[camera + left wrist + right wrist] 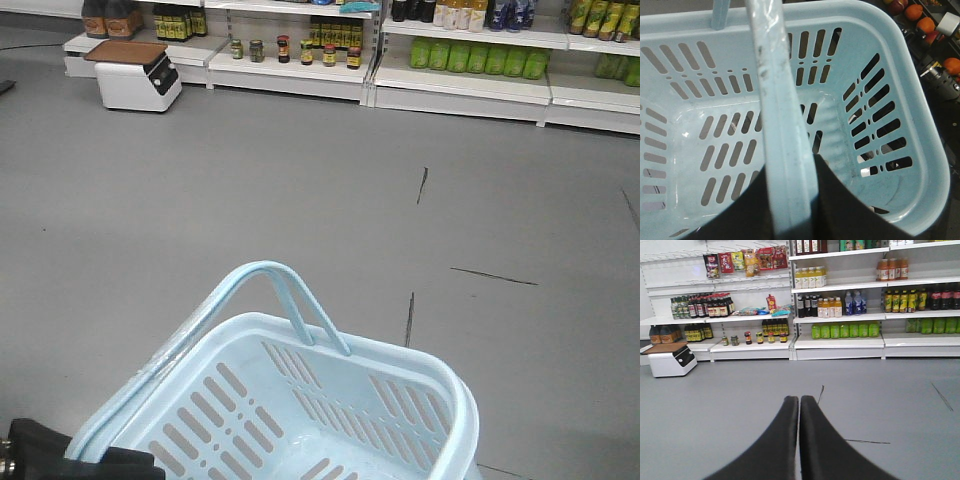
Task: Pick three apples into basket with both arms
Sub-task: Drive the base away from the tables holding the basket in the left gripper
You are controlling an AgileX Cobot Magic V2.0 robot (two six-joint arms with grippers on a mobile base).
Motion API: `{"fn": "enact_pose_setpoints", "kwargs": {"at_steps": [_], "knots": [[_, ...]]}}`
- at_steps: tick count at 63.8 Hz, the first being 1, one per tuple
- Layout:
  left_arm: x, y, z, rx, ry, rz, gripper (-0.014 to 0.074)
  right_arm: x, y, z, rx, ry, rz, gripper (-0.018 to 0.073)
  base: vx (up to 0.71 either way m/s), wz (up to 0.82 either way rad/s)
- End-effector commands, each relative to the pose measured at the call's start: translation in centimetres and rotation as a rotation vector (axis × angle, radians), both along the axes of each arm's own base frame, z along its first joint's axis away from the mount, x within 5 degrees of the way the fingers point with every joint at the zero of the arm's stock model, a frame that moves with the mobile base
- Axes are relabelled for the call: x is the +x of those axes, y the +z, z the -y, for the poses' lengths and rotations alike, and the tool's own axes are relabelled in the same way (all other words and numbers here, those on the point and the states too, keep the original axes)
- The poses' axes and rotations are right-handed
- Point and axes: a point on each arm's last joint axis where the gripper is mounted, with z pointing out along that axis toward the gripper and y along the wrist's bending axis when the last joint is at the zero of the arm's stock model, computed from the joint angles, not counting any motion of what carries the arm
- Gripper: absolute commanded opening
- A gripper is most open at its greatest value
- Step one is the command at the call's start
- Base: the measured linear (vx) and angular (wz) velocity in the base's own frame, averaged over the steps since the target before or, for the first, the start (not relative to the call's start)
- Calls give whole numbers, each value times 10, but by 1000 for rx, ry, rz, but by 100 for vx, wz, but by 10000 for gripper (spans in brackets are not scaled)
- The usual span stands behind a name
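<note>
The pale blue basket (452, 400) fills the bottom of the front view, and nothing lies inside it. Its hoop handle (262, 272) stands raised. In the left wrist view I look down into the basket (920, 125). My left gripper (792, 167) is shut on the handle (772, 75), with a black finger on each side of it. A black part of the left arm (60, 458) shows at the bottom left. One reddish apple (897, 6) lies beyond the basket's far right corner. My right gripper (799, 399) is shut on nothing and points over the bare floor.
Oranges (926, 24) lie beside the apple on a dark surface. Store shelves (460, 75) with jars and bottles line the back wall. A white box with a brown top (138, 75) stands on the grey floor at the far left.
</note>
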Motion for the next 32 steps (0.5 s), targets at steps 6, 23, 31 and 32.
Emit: {"fn": "enact_pose_setpoints", "kwargs": {"at_steps": [6, 23, 31, 32], "knots": [[2, 14, 3, -92, 26, 19, -7, 0, 3, 0, -17, 3, 69, -4, 19, -21], [2, 14, 3, -92, 26, 19, -7, 0, 3, 0, -17, 3, 69, -4, 20, -21], [2, 14, 3, -92, 26, 19, -7, 0, 3, 0, -17, 3, 69, -4, 20, -21], [2, 14, 3, -92, 26, 19, -7, 0, 3, 0, -17, 3, 69, -4, 20, -21]]}}
